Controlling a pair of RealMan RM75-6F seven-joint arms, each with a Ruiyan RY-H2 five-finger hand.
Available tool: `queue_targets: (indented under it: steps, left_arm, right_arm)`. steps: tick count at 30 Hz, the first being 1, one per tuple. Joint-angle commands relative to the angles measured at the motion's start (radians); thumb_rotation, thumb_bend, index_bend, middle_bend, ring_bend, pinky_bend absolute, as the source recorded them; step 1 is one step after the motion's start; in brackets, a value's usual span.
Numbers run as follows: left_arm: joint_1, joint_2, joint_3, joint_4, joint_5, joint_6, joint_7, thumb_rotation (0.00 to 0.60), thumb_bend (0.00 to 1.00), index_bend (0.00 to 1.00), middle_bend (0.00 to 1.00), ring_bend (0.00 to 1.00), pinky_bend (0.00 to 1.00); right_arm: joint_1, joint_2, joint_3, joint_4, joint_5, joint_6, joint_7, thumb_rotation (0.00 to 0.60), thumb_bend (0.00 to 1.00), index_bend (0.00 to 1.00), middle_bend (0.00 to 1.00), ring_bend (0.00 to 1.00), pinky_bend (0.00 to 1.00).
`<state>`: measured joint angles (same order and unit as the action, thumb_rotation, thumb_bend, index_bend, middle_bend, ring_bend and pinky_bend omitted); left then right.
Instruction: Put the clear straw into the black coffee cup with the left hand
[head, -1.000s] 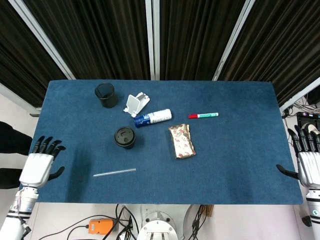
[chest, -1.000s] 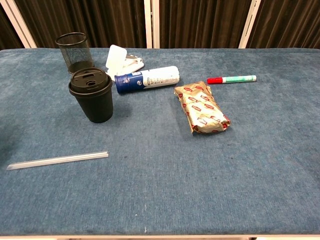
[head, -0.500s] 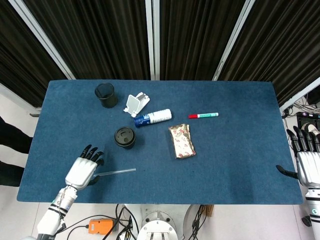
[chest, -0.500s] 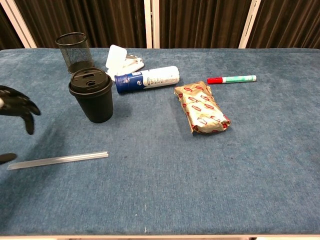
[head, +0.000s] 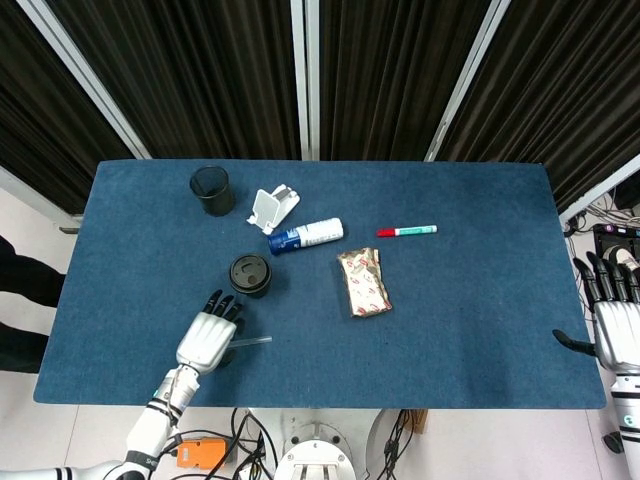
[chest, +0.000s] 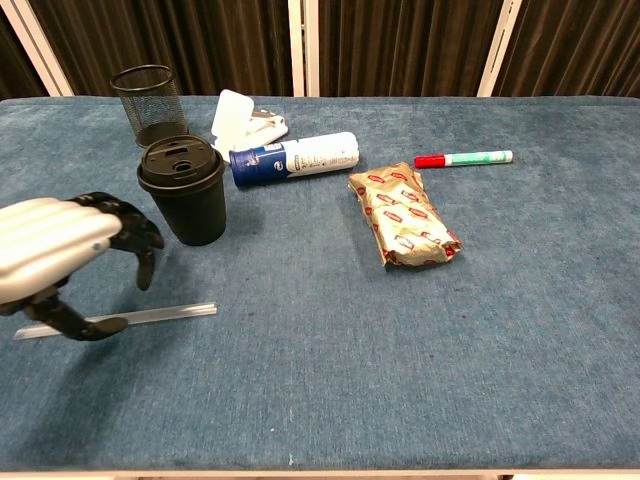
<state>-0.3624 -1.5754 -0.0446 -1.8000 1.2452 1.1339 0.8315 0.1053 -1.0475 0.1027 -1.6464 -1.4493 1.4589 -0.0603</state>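
Observation:
The clear straw (chest: 165, 315) lies flat on the blue table near its front left edge; in the head view only its right end (head: 255, 342) shows past my left hand. My left hand (chest: 60, 255) (head: 208, 338) hovers over the straw's left part, fingers spread and curved down, thumb low beside the straw, holding nothing. The black coffee cup (chest: 184, 192) (head: 249, 274) stands upright with its lid on, just beyond the hand. My right hand (head: 612, 320) hangs off the table's right edge, fingers spread, empty.
A black mesh pen holder (chest: 149, 105) stands at the back left. A white case (chest: 243, 118), a blue-and-white tube (chest: 293, 159), a snack packet (chest: 403, 215) and a red-capped marker (chest: 463, 158) lie across the middle of the table (chest: 420, 370).
My left hand has swung in from the table's left edge to above the straw's left part. The right hand and all the objects have stayed put.

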Motion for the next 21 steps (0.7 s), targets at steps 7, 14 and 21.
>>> queue_targets:
  steps: [7, 14, 21]
  left_arm:
    - [-0.032, -0.050, 0.001, 0.022, -0.081, 0.018, 0.064, 0.600, 0.21, 0.47, 0.21, 0.09, 0.00]
    - [-0.046, -0.063, 0.015, 0.031, -0.115, 0.027, 0.075, 0.600, 0.23, 0.47, 0.21, 0.09, 0.00]
    - [-0.055, -0.077, 0.026, 0.050, -0.130, 0.038, 0.066, 0.600, 0.25, 0.51, 0.21, 0.09, 0.00]
  right_arm:
    - [0.000, 0.001, 0.000, 0.003, 0.004, -0.003, 0.004, 0.600, 0.03, 0.00, 0.01, 0.00, 0.04]
    - [-0.001, -0.001, -0.001, 0.003, 0.006, -0.003, 0.004, 0.600, 0.03, 0.00, 0.01, 0.00, 0.04]
    - [-0.003, 0.000, -0.001, 0.003, 0.008, -0.002, 0.003, 0.600, 0.03, 0.00, 0.01, 0.00, 0.04]
